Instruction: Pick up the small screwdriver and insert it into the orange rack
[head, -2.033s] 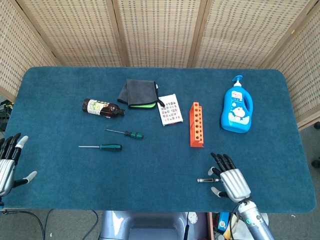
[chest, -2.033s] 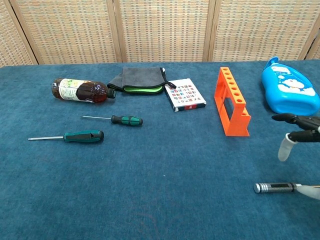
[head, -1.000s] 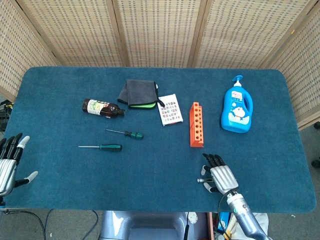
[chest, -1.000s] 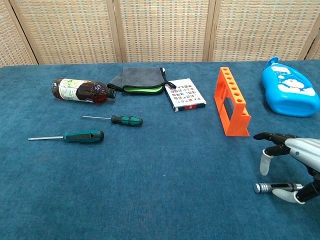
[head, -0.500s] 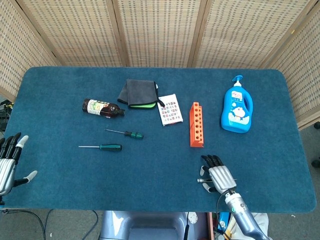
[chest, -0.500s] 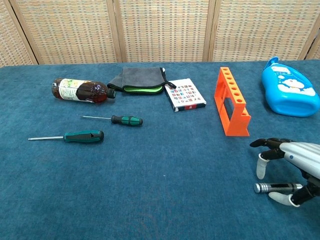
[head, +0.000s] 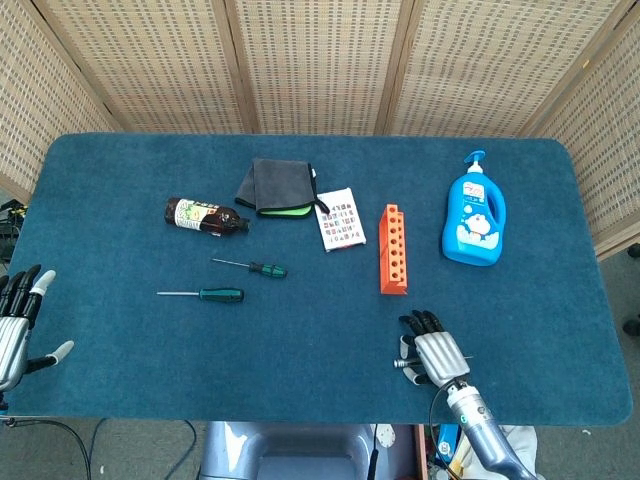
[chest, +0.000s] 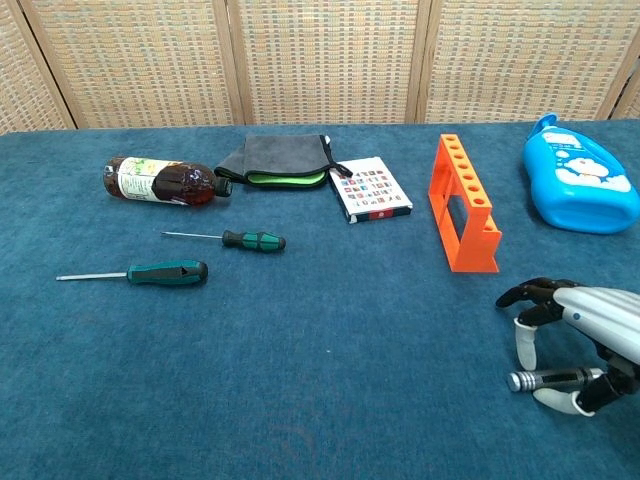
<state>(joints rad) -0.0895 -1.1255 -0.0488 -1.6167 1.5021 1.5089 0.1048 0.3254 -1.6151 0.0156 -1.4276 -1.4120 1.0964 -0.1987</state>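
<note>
A small silver and dark screwdriver (chest: 545, 379) lies on the blue cloth near the front right; its handle end pokes out left of my right hand (head: 434, 350). The right hand (chest: 585, 335) sits over it with fingers curled down behind the shaft and the thumb against its front, pinching it at table level. The orange rack (head: 393, 248) stands upright just beyond, its row of holes facing up (chest: 463, 215). At the front left edge my left hand (head: 15, 325) hangs with fingers spread, holding nothing.
Two green-handled screwdrivers (head: 250, 267) (head: 205, 294) lie left of centre. Behind them are a brown bottle (head: 205, 215) on its side, a grey cloth (head: 275, 187) and a card booklet (head: 340, 218). A blue soap bottle (head: 474, 212) lies right of the rack.
My right hand slid left and down over the small screwdriver and its fingers curled in around it. The screwdriver has tilted slightly. The left hand stayed put.
</note>
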